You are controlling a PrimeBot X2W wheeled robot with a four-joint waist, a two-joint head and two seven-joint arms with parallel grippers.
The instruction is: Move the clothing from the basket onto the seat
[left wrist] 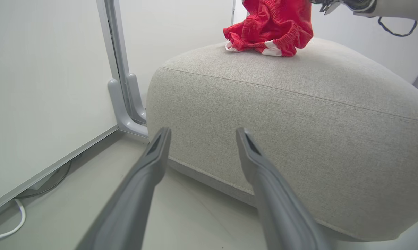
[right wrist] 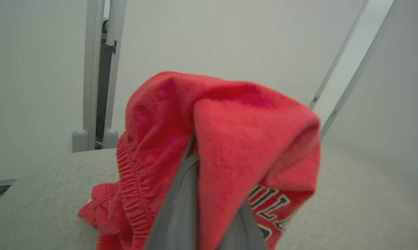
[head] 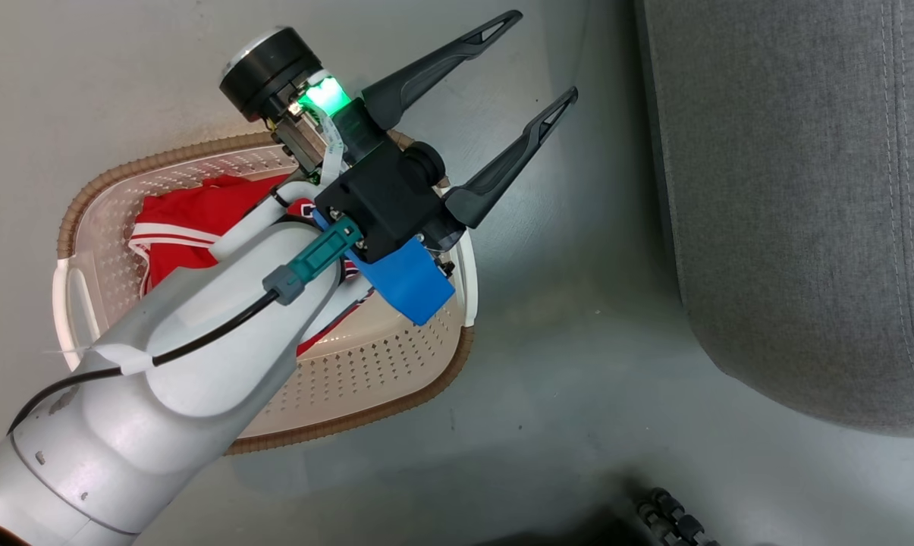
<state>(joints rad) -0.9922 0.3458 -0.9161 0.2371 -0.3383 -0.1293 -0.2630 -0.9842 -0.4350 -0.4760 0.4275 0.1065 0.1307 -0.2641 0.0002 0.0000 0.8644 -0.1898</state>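
Right gripper (right wrist: 203, 187) pinches clothing (right wrist: 229, 132) (1 red garment) touching seat (right wrist: 39, 194).

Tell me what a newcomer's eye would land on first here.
The bright red shorts stand out first, bunched around the right gripper, with their lower folds touching the top of the grey sofa. Next comes the left gripper, open and empty. Its arm crosses the basket, where a second red garment lies.
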